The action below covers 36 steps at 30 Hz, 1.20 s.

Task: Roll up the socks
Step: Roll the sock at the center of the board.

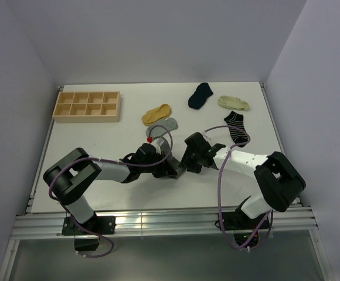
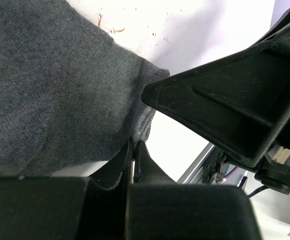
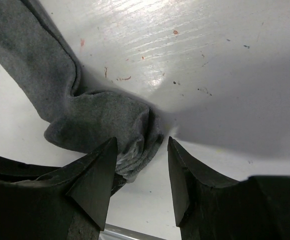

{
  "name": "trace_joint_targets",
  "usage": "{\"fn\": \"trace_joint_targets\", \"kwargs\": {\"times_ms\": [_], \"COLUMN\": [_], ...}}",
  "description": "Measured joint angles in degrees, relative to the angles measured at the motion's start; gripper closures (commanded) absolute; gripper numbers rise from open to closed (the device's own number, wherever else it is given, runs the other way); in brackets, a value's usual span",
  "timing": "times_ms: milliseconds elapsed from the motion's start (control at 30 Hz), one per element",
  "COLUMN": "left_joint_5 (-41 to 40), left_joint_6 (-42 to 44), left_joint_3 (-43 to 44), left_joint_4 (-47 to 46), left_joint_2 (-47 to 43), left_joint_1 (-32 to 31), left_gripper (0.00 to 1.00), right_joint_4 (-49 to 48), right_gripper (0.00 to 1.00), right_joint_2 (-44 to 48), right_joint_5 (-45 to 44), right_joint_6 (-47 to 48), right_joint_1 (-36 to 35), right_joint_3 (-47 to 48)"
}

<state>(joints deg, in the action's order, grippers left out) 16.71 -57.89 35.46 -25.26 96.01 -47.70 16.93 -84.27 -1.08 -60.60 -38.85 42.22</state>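
Pinching the edge of the dark grey sock [image 2: 50, 90], the left pincer [image 2: 133, 152] is seen with its two fingers pressed together on the fabric. This sock is found on the white worktop [image 1: 99, 146] at the near middle, between the two arms. The right pincer [image 3: 141, 147] is held spread. The bunched end of the sock is seen between its fingers, against one of them, and a gap of bare worktop is left beside the other. Both pincers are seen close together, not far from the near edge.

Farther back, the mustard-yellow sock [image 1: 156, 113] and the light grey sock [image 1: 164, 124] are laid just beside each other. The navy sock [image 1: 200, 95] and the cream sock [image 1: 234, 103] are placed near the far edge, and the striped sock [image 1: 237, 127] is placed toward the right edge. A wooden tray [image 1: 87, 106] with compartments is set at the far left corner. A wide strip of bare worktop is seen between it and the left arm.
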Motion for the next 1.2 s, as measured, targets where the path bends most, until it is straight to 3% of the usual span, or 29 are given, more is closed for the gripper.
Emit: {"fn": "trace_joint_targets", "kwargs": {"times_ms": [267,600,867,1067,1200], "left_joint_5": [0.0,0.0,0.1,0.2,0.0], "left_joint_6": [0.0,0.0,0.0,0.0,0.1], "left_joint_3": [-0.3,-0.4,-0.5,-0.5,-0.5], "left_joint_4": [-0.2,-0.2,-0.2,-0.2,0.1], "left_joint_2": [0.0,0.1,0.2,0.4,0.3], "left_joint_1": [0.0,0.0,0.0,0.0,0.0], "left_gripper": [1.0,1.0,0.98,0.89,0.78], "right_joint_4": [-0.2,0.1,0.8,0.8,0.9], "right_gripper": [0.56,0.74,0.78,0.82,0.84], "right_joint_2": [-0.3,-0.5,-3.0,-4.9,-6.0], "right_joint_5": [0.0,0.0,0.0,-0.1,0.0], "right_joint_6": [0.0,0.0,0.0,0.0,0.0], "right_joint_1": [0.0,-0.1,-0.4,-0.7,-0.7], "right_joint_3": [0.1,1.6,3.1,3.9,4.7]}}
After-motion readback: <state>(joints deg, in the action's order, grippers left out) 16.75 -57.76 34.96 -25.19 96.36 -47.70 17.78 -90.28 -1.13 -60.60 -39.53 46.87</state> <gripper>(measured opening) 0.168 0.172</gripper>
